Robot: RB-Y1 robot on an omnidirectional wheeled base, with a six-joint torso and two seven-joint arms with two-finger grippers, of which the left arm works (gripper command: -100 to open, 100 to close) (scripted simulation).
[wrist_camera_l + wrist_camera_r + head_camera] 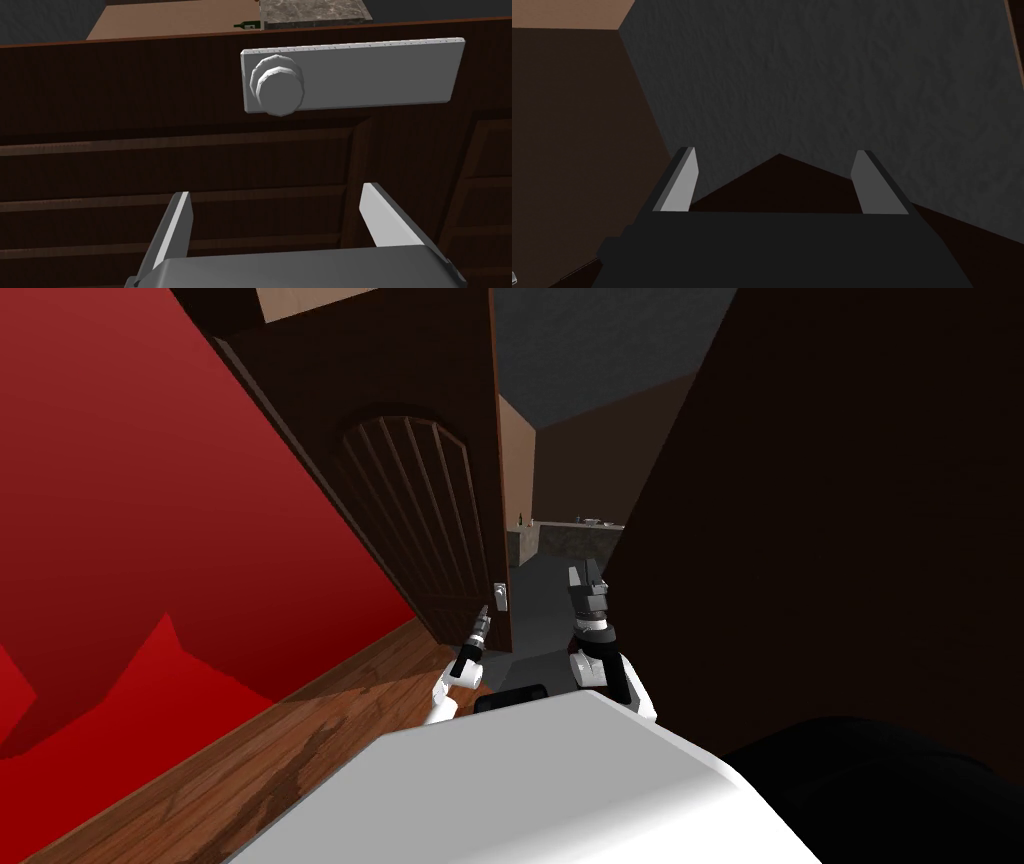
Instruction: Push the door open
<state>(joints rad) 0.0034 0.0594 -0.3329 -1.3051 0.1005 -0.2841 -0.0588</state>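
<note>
Dark brown wooden door with arched slatted panel (420, 488) stands ajar on robot's left, gap showing dark grey floor (540, 618) beyond. Left gripper (275, 192) faces door's slats, just beside round grey knob on grey rectangular plate (278, 89); fingers spread wide, empty. Contact with wood hard to judge, possibly not made yet. Right gripper (774, 155) up in gap, fingers equally wide, holding nothing. Step in hand, likely: pushing near latch edge. Next: press left hand against panel, sweep door toward red wall (150, 538).
</note>
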